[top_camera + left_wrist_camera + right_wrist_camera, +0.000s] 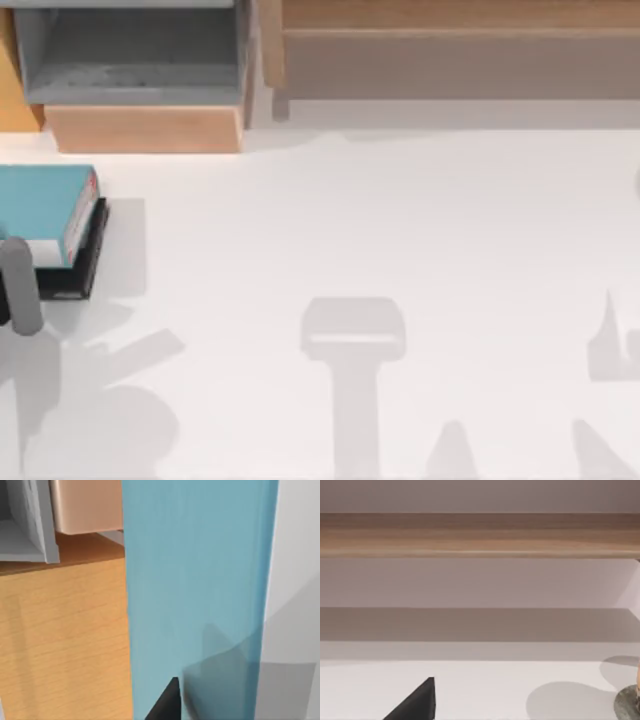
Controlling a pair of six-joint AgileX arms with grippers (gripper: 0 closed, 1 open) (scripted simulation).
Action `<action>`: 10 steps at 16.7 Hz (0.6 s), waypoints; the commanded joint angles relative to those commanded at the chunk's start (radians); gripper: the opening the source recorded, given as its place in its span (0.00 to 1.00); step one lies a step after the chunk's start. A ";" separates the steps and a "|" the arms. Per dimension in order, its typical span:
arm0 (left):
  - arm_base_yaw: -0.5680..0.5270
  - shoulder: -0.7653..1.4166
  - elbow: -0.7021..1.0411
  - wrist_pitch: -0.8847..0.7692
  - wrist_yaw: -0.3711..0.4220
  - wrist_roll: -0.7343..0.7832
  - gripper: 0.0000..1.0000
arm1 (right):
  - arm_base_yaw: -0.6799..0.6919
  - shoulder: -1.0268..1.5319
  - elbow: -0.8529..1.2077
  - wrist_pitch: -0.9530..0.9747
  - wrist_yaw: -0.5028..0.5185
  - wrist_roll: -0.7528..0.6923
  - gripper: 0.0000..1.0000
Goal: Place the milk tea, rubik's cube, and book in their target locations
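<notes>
Left gripper (165, 702) hovers over thick teal-covered book (45, 205), stacked on flat black slab (85, 265), likely lining up a grasp; claw state unclear.

A rounded grey cylindrical link of the left arm (20, 285) shows at the table's left edge, smooth and unmarked, with a dark part at its side. Each wrist view catches a matte black, wedge-shaped fingertip (165, 705) (417, 702).
</notes>
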 joint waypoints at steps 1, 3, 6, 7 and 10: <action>0.000 0.000 0.000 0.000 0.000 0.000 0.75 | 0.000 0.000 0.000 0.000 0.000 0.000 1.00; 0.000 0.000 0.000 0.000 0.000 0.000 0.90 | 0.000 0.000 0.000 0.000 0.000 0.000 1.00; 0.000 0.000 0.000 0.000 0.000 0.000 1.00 | 0.000 0.000 0.000 0.000 0.000 0.000 1.00; 0.000 0.000 0.000 0.000 0.000 0.000 1.00 | 0.000 0.000 0.000 0.000 0.000 0.000 1.00; 0.000 0.000 0.000 0.000 0.000 0.000 1.00 | 0.000 0.000 0.000 0.000 0.000 0.000 1.00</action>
